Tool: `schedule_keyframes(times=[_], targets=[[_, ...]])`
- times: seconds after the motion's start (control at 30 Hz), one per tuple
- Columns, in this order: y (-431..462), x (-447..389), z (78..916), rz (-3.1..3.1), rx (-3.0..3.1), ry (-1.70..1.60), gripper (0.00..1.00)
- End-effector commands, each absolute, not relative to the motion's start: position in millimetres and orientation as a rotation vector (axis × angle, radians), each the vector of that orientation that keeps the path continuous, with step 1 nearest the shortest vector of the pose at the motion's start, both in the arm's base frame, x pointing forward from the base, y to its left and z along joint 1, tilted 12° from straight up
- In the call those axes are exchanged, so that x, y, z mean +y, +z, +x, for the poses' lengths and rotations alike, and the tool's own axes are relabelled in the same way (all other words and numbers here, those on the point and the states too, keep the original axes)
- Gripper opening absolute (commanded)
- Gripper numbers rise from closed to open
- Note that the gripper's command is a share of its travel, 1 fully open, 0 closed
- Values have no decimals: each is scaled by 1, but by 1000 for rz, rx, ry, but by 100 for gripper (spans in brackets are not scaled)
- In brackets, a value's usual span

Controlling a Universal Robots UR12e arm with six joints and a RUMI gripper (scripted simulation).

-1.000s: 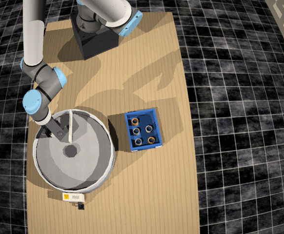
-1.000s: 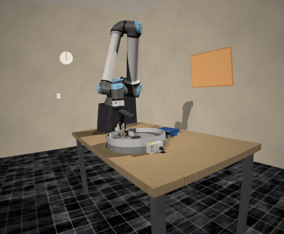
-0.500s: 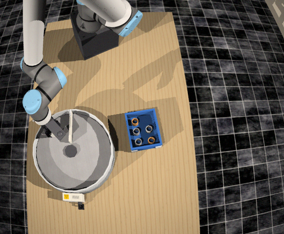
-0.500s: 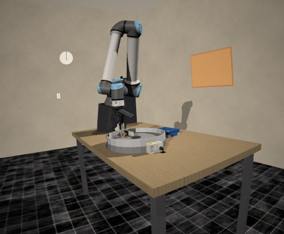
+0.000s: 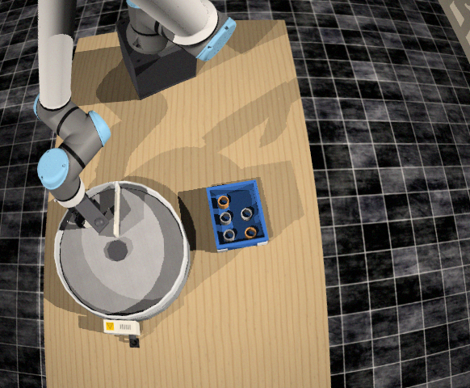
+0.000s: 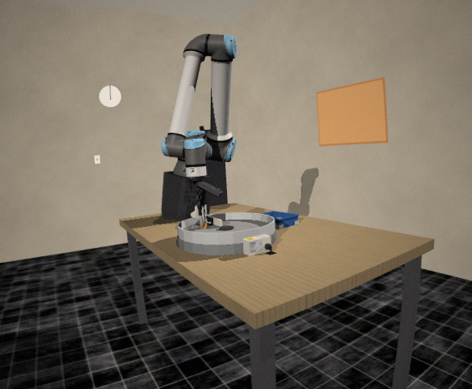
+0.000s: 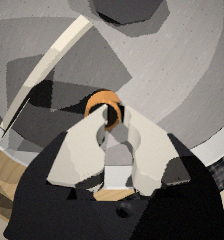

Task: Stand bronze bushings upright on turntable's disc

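Observation:
A bronze bushing (image 7: pixel 96 97) (image 6: pixel 204 225) is at the turntable's disc (image 5: pixel 143 271) (image 7: pixel 187 60), between the rim and the dark hub (image 5: pixel 117 250) (image 7: pixel 132 10). My gripper (image 7: pixel 114 106) (image 6: pixel 203 220) is slightly open there; its fingertips straddle the bushing's wall with a narrow gap. The fingers hide part of the bushing, so its exact seating is unclear. The arm hides it in the top view. The blue crate (image 5: pixel 262 208) (image 6: pixel 281 219) holds two bronze bushings, one at the back left (image 5: pixel 224 207) and one at the front right (image 5: pixel 250 228), and three steel bushings (image 5: pixel 225 222) (image 5: pixel 246 218) (image 5: pixel 228 239).
A pale bar (image 5: pixel 117 208) (image 7: pixel 47 60) reaches from the turntable's rim in toward the hub, close beside my fingers. A raised wall (image 5: pixel 187 255) (image 6: pixel 224 238) surrounds the disc. A white box (image 5: pixel 121 327) (image 6: pixel 256 245) sits at the turntable's front. The crate stands to the turntable's right.

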State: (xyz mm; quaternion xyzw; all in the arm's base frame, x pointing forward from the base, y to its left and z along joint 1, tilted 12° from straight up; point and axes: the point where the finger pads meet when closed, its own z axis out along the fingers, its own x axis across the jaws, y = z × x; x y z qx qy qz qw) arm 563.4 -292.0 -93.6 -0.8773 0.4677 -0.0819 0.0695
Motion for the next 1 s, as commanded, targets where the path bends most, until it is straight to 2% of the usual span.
schedule_keyframes(times=[0.0, 0.97], targets=[[-93, -292, 564, -2641, 1408, -248, 6], [-85, -293, 562, -2641, 1408, -248, 6]])
